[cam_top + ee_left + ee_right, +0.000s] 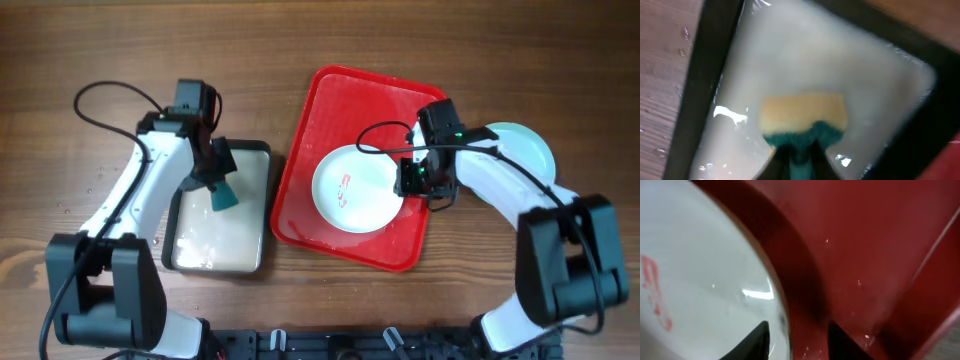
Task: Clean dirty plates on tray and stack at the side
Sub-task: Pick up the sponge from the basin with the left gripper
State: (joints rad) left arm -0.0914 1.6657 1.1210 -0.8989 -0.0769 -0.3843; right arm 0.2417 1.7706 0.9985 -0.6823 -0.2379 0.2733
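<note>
Ok, right gripper is at the right edge of the white plate, which sits on the red tray. Jaws are apart and straddle the rim, one finger over the plate and one over the tray floor, not clamped. Plate shows red smears. The mint plate is off the tray on the table to the right, partly under the arm. Left gripper is clamped on the sponge, down in the wet cream tray.

Top-down overhead, close wrists; trays separate.
</note>
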